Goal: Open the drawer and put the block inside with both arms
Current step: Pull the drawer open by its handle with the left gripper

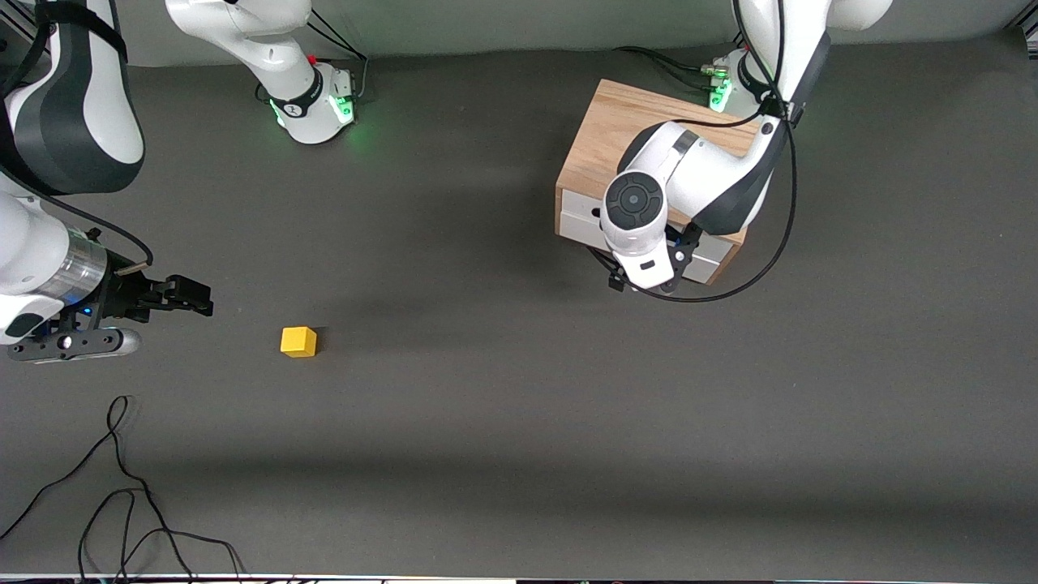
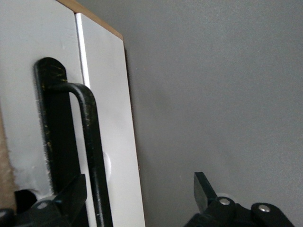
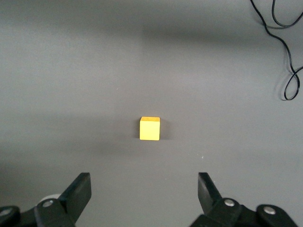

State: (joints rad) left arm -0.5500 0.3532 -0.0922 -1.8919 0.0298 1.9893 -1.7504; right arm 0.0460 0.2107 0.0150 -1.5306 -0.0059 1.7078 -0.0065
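The yellow block point(image 1: 298, 341) point(image 3: 149, 128) sits on the grey mat toward the right arm's end. My right gripper point(image 1: 195, 296) point(image 3: 144, 187) hovers high above it, open and empty, fingers pointing at the block with a gap between. The drawer point(image 1: 577, 221) point(image 2: 113, 118) looks closed in the oak box point(image 1: 624, 122). My left arm's wrist point(image 1: 641, 243) hangs in front of the drawer and hides the left gripper in the front view. In the left wrist view my left gripper point(image 2: 137, 189) is open, with the black wire handle point(image 2: 92, 142) between its fingers, close to one finger point(image 2: 71, 198).
Loose black cables point(image 1: 122, 487) point(image 3: 284, 47) lie on the mat nearer the front camera than the right gripper. Both arm bases point(image 1: 316, 105) stand along the table's robot edge. Bare grey mat spreads between the block and the box.
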